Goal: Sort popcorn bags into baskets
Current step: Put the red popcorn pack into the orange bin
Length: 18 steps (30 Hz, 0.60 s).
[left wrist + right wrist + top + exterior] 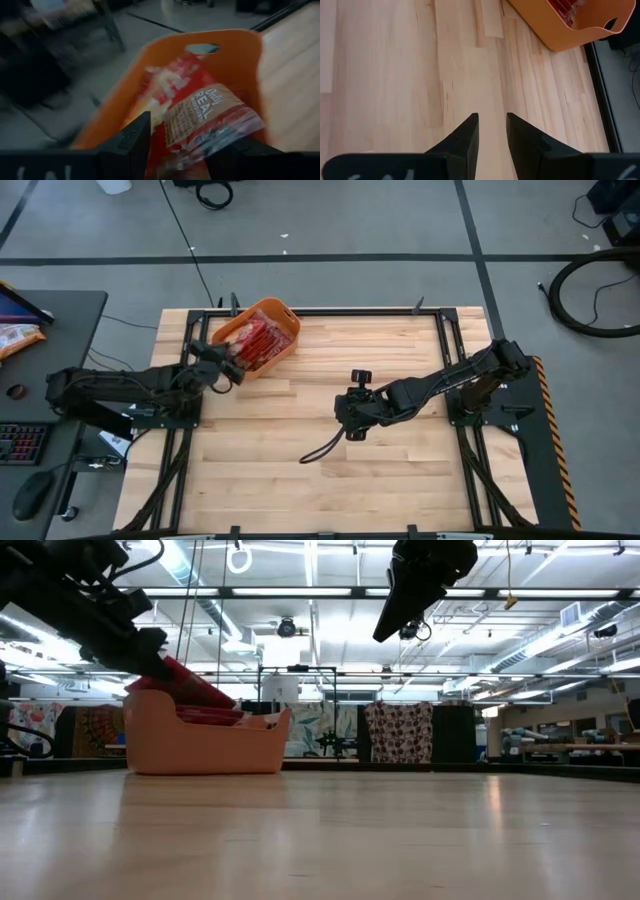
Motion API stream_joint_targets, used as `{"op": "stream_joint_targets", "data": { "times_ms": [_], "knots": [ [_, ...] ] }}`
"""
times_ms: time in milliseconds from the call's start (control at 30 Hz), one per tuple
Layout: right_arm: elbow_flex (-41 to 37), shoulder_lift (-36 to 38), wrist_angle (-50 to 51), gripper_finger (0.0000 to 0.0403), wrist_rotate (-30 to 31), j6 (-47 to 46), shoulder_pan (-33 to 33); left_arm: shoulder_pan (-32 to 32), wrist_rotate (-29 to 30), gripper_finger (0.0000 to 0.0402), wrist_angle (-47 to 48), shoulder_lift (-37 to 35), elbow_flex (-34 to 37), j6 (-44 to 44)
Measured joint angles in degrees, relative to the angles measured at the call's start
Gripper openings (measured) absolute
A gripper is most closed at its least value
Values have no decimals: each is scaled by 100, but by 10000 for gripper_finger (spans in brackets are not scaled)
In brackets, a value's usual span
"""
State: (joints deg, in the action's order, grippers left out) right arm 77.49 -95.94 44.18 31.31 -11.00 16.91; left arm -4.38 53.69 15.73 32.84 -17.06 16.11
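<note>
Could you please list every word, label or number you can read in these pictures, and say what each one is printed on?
"Only REAL INGREDIENTS": on the popcorn bag between the fingers of the left claw, over the orange basket; "Only" and "INGREDIENTS" are smeared, so less sure.
Other print on that bag: too blurred to read.
Bags lying in the basket: too small to read.
Packet on the side desk: too small to read.
Table: no text.

- Left tool [232, 364] at the end of its outstretched arm, fingers [131, 142] clamped on a red packet
- Right tool [492, 131] hangs mid-desk, fingers slightly parted, nothing between
</note>
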Motion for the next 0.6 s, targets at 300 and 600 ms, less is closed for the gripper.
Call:
{"op": "stream_joint_targets", "data": {
  "times_ms": [300,600],
  "knots": [
    [0,-2,-265,104,3,114,0,-332,-413,162,356,162,-223,-3],
    [0,-2,-347,104,9,253,0,-576,-106,225,219,390,-223,-17]
  ]
}}
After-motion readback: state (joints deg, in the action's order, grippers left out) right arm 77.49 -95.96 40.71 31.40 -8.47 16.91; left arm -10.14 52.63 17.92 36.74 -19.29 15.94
